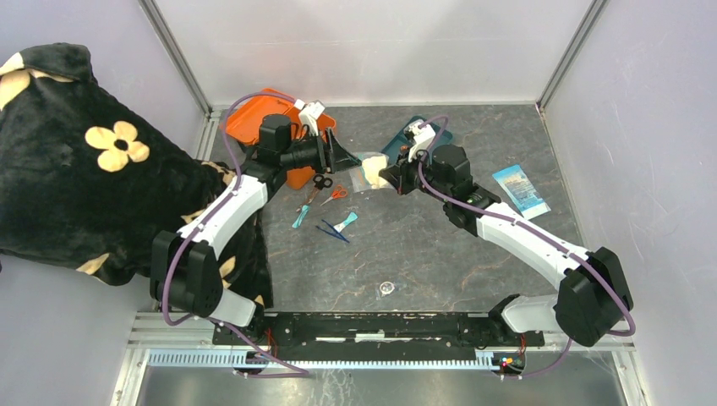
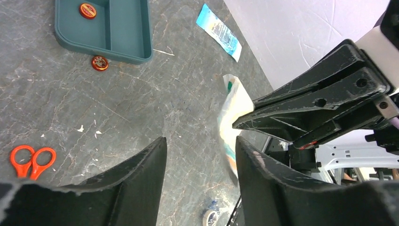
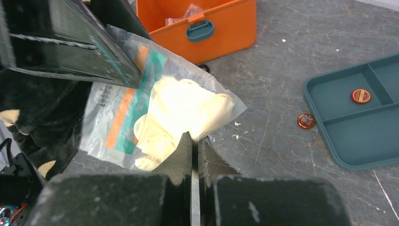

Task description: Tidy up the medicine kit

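Medicine kit [image 3: 226, 33] open w/ pkt [image 3: 186, 14] inside; right fingers [image 3: 181, 155] pinch glove pouch [image 3: 183, 108], left fingers [image 2: 141, 174] wide.

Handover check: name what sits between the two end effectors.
A glove packet, pinched by the right end effector, with the left end effector open at its other edge; clearest in the right wrist view.

Flat teal compartment tray [image 2: 147, 40] on grey marbled bench [image 1: 440, 245], one round red tin [image 2: 88, 10] inside it, second red tin [image 2: 99, 63] just outside its rim, orange-handled scissors [image 2: 32, 160] nearby, blue-and-white sachet [image 2: 219, 32] well apart, black fleece with cream flowers [image 1: 76, 169] at left.
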